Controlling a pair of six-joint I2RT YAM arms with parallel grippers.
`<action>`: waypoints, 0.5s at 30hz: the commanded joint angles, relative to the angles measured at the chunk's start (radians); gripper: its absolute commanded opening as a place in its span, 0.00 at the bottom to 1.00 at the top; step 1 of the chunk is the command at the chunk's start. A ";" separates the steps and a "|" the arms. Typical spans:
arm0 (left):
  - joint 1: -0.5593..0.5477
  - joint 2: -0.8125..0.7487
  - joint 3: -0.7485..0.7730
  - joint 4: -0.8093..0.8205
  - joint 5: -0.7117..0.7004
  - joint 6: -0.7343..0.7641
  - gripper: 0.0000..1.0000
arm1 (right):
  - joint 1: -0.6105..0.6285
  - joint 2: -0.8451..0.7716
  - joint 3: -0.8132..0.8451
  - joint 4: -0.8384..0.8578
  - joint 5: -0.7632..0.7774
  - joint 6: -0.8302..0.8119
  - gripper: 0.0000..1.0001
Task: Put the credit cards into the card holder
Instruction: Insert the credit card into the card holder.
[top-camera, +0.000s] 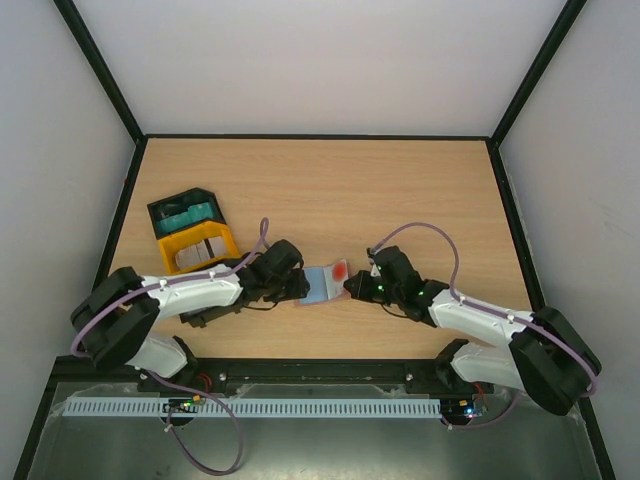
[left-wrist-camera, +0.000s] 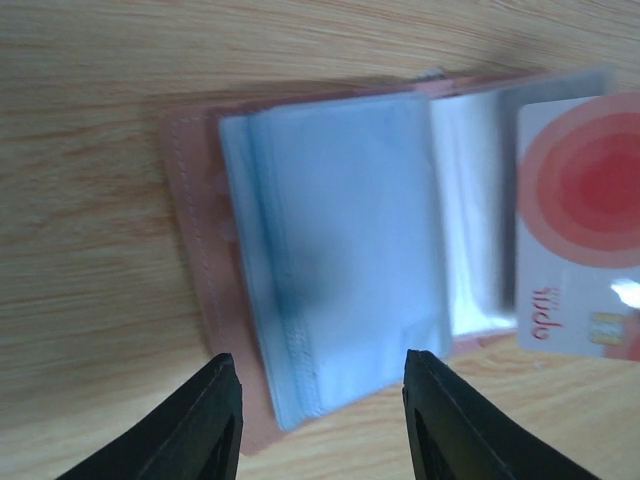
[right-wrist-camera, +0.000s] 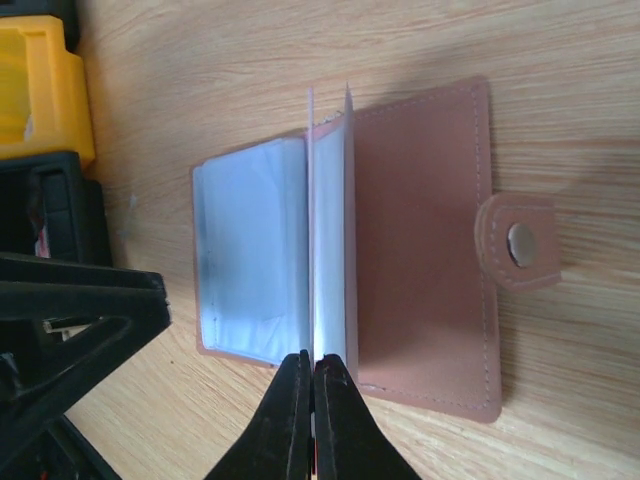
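The right fingers (right-wrist-camera: 290, 410) are clenched flat together on a thin pale edge. It stands upright along the fold of the card holder (right-wrist-camera: 420, 250) and runs from top to bottom of the right wrist view. In the left wrist view the pinched piece shows as the red-and-white card (left-wrist-camera: 580, 200). Its printed face is visible at the right edge of the frame, above the holder's clear sleeves.

The left fingers (left-wrist-camera: 205, 430) are spread apart at the bottom of their frame. They grasp nothing and hang over the near edge of the holder's bluish left sleeve.

The card holder lies opened flat on the tabletop (top-camera: 400, 190), low in the centre of the top view between the two arms. Its long axis runs left to right and its snap tab (right-wrist-camera: 518, 245) points right.

At the left of the top view, well apart from the holder, a black tray (top-camera: 182, 197) holds teal cards (top-camera: 190, 214). A yellow tray (top-camera: 166, 250) touching it holds pale cards (top-camera: 200, 250).
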 joint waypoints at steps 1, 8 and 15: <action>-0.006 0.024 0.008 0.008 -0.085 -0.003 0.46 | -0.014 0.013 -0.030 0.133 -0.015 -0.006 0.02; -0.007 0.044 -0.010 0.024 -0.084 0.013 0.44 | -0.013 0.066 -0.090 0.309 -0.060 0.040 0.02; -0.007 0.066 -0.024 0.020 -0.089 -0.014 0.42 | -0.014 0.100 -0.164 0.445 -0.120 0.082 0.02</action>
